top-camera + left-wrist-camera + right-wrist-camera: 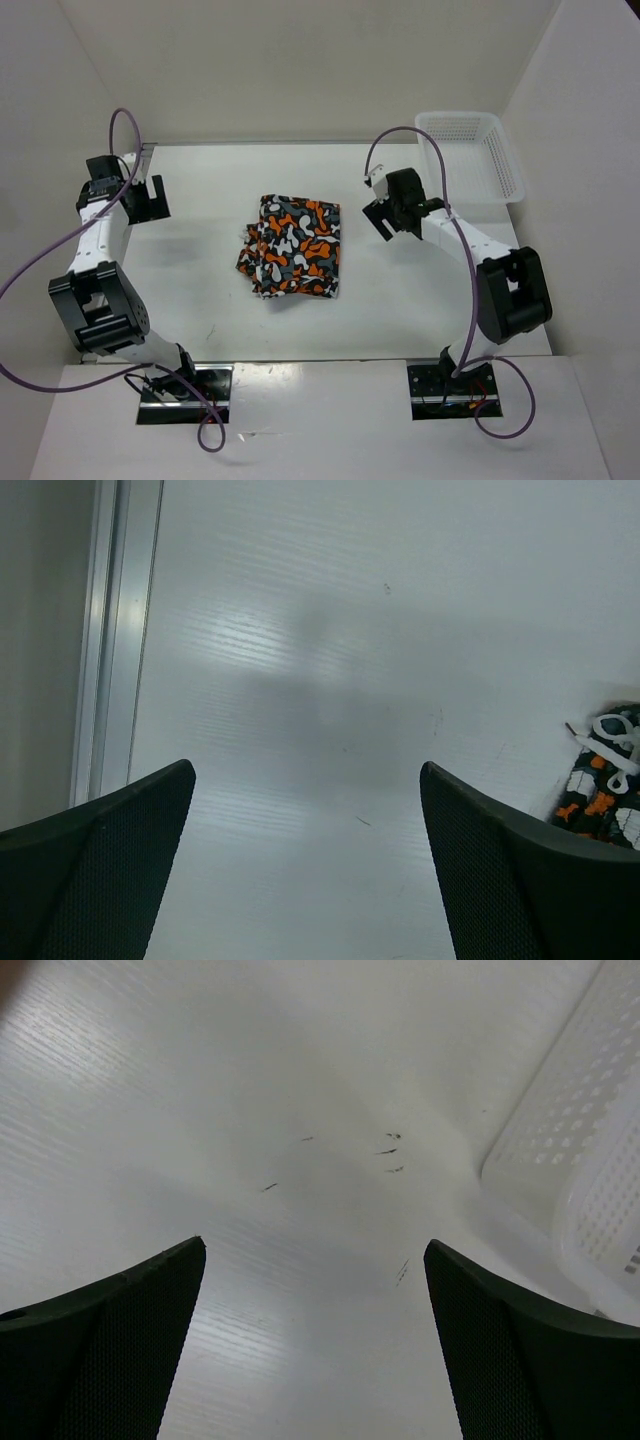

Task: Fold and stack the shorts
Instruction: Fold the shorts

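White bench point(200, 290) boxed by pale walls, viewed from above. At its centre, the shorts point(295, 245), already folded into a rough rectangle and lying flat, touched by nothing. Long axis close to 12-to-6, the far end tipped a little toward 1 o'clock. Well apart from the white mesh basket point(480, 155) at the bench's 2 o'clock corner.

Left jaws at 9 o'clock of the shorts, spread wide, with nothing between them (only bare bench there in the left wrist view). Right jaws at 3 o'clock of the shorts, likewise spread wide and holding nothing. Shorts therefore between the two sets, with the right jaws nearer. Left jaws further off, close to the metal rail point(125, 600) along the bench's far left side.

As a judgement: any further fold or shift turns on reaching inward across the bundle's short axis, from 3 o'clock on the right or from 9 o'clock on the left, with the shorter reach on the right.

Hard to make out:
- From the left wrist, only one corner of the shorts at the picture's 3 o'clock edge, with a white drawstring point(612, 728) on it and the rest cut off.
- From the right wrist, no shorts at all, just scuffed bench and basket wall at 2 o'clock.
- Number of layers in the fold, and how well the lower edges line up, not readable from overhead.
- No other garment to stack onto in sight.
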`<state>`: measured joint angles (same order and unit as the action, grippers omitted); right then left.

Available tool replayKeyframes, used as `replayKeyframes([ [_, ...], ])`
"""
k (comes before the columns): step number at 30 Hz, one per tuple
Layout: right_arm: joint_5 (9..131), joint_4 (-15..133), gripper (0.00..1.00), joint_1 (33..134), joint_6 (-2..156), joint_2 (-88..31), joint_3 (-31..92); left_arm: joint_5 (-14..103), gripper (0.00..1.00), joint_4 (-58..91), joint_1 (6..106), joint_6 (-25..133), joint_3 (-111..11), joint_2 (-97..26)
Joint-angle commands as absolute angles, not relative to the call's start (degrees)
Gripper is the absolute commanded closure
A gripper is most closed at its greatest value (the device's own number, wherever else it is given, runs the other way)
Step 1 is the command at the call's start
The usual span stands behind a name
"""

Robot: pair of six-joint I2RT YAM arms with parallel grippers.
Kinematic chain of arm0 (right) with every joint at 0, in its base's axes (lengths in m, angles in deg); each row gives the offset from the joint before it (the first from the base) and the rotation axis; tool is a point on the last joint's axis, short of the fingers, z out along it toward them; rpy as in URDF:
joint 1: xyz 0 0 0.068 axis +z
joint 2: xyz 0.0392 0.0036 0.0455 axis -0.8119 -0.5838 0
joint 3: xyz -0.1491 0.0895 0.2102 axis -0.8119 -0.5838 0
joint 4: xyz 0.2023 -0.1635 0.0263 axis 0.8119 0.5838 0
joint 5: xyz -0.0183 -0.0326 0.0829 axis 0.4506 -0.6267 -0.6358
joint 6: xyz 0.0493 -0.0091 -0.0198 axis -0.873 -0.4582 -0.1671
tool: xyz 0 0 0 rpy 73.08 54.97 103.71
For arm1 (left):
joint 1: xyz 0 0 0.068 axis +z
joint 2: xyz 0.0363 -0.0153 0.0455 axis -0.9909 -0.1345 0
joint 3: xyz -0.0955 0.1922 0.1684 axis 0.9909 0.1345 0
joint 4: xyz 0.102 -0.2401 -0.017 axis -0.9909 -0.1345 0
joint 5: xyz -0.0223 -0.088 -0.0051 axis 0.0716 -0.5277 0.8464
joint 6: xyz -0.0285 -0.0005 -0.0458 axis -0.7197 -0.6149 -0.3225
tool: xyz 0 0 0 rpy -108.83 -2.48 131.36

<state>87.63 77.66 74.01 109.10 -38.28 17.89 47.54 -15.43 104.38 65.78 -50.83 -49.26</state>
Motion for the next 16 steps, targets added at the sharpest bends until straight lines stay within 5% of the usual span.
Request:
replayKeyframes([
  [1,88.49,72.63,0.06,74.32,109.62,-33.45,17.07,46.93,0.00,-13.32,104.51,66.03,-51.47,-46.76],
  [16,87.44,71.58,0.04,74.32,111.20,-28.97,10.83,49.13,0.00,-12.26,104.51,66.03,-49.10,-43.86],
])
